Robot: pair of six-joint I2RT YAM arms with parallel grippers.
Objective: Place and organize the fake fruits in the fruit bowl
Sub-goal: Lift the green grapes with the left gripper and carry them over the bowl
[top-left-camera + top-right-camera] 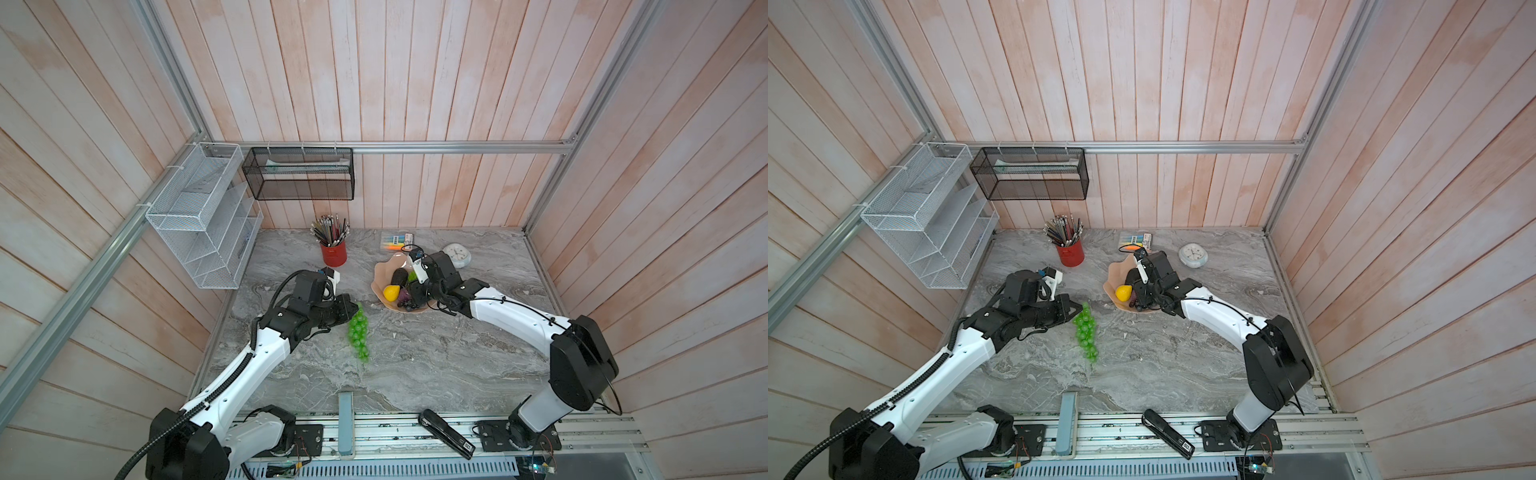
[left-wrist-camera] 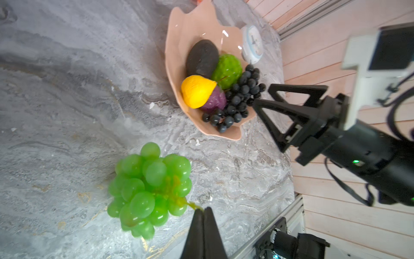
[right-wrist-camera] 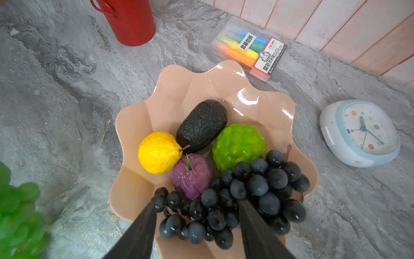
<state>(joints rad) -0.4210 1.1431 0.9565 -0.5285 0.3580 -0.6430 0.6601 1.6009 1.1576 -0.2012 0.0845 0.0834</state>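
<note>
A translucent green grape bunch (image 1: 358, 336) (image 1: 1086, 332) (image 2: 150, 188) lies left of the fruit bowl, outside it. My left gripper (image 2: 203, 209) (image 1: 355, 309) is shut on the bunch's stem, jaws pressed together. I cannot tell whether the bunch is off the table. The peach-pink fruit bowl (image 3: 139, 116) (image 1: 380, 274) (image 2: 177, 33) holds a dark avocado (image 3: 201, 125), a yellow ball (image 3: 158, 152), a bumpy lime-green ball (image 3: 238, 145), a purple ball (image 3: 191, 177) and a black-purple grape bunch (image 3: 257, 186). My right gripper (image 3: 199, 203) (image 2: 263, 94) stands open just over the black grapes, gripping nothing.
A red pencil cup (image 1: 333, 253) stands behind the left gripper. A highlighter pack (image 3: 248, 51) and a white clock (image 3: 360, 132) sit behind and to the right of the bowl. Wire racks (image 1: 199, 216) hang on the left and back walls. A black stapler (image 1: 446, 434) lies on the front rail.
</note>
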